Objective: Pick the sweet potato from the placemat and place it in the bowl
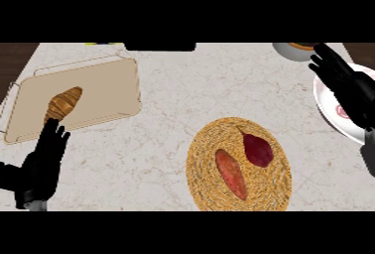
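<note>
The straight, spread fingers of the black right hand [343,79] are held above the rim of a white, pink-edged bowl [328,116] at the counter's right edge. The black left hand [42,161] is seen at lower left, fingers straight and close together, nothing held. The elongated orange sweet potato [230,174] lies on the round woven straw placemat [207,151], beside a dark red vegetable [258,149]. A golden croissant [64,103] rests on a beige tray [110,84].

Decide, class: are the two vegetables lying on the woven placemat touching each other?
Apart. The head view shows a strip of woven placemat between the orange sweet potato and the dark red one.
</note>
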`<action>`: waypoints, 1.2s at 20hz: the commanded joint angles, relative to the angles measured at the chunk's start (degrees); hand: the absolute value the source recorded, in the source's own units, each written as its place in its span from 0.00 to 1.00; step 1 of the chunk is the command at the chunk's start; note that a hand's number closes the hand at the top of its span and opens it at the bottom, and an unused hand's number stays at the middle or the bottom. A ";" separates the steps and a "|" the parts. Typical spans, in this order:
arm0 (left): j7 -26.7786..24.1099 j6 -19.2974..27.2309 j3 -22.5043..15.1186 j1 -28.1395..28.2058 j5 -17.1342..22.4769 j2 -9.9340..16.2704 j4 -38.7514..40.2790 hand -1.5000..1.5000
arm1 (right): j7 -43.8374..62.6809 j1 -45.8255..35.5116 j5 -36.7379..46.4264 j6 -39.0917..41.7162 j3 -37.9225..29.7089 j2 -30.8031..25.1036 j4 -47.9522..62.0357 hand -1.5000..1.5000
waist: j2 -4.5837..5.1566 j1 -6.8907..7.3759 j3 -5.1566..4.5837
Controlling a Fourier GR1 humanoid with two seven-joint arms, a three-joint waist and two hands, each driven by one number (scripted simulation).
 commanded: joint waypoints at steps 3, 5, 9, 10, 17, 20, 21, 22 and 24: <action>-1.71 -5.84 0.81 -5.03 1.58 2.57 -3.30 0.50 | 3.85 -0.25 0.77 -3.97 6.70 11.39 -0.29 0.00 | -0.02 0.38 0.16; -3.63 -7.86 -0.08 -6.73 2.11 2.25 -5.39 0.50 | 7.99 1.61 -2.14 -4.33 9.82 15.70 -2.98 0.00 | -0.31 -0.07 0.10; -2.19 -8.63 -2.30 -8.59 2.66 0.99 -6.35 0.50 | 10.66 2.59 21.13 -17.16 14.78 7.29 3.53 0.00 | -0.03 -0.48 -0.01; -3.42 -10.11 -1.99 -7.54 3.54 0.97 -7.23 0.50 | 10.45 4.80 21.28 -21.72 15.29 11.96 1.93 0.00 | -0.22 -0.45 0.08; -0.46 -12.53 1.43 -10.46 5.30 2.72 -4.89 0.50 | 8.38 -3.47 32.12 -21.06 17.12 11.78 7.38 0.00 | 0.00 0.25 0.16; -0.50 -12.44 0.61 -11.76 4.71 2.42 -4.80 0.50 | 15.34 -10.04 31.30 -9.65 18.73 6.33 9.54 0.00 | 0.08 0.65 0.12; -2.94 -12.24 -0.26 -12.02 3.04 1.32 -2.05 0.50 | 19.73 -11.34 31.45 -5.71 21.88 6.30 8.48 0.00 | 0.15 0.47 0.00; 0.07 -12.26 1.16 -13.21 5.30 2.44 -3.20 0.50 | 23.04 -12.37 30.21 -1.29 23.48 6.28 9.09 0.00 | 0.08 1.01 -0.02; 0.06 -13.05 -0.09 -13.23 4.72 2.54 -3.90 0.50 | 26.64 -15.14 29.58 8.04 26.75 3.54 10.12 0.00 | 0.11 1.94 -0.16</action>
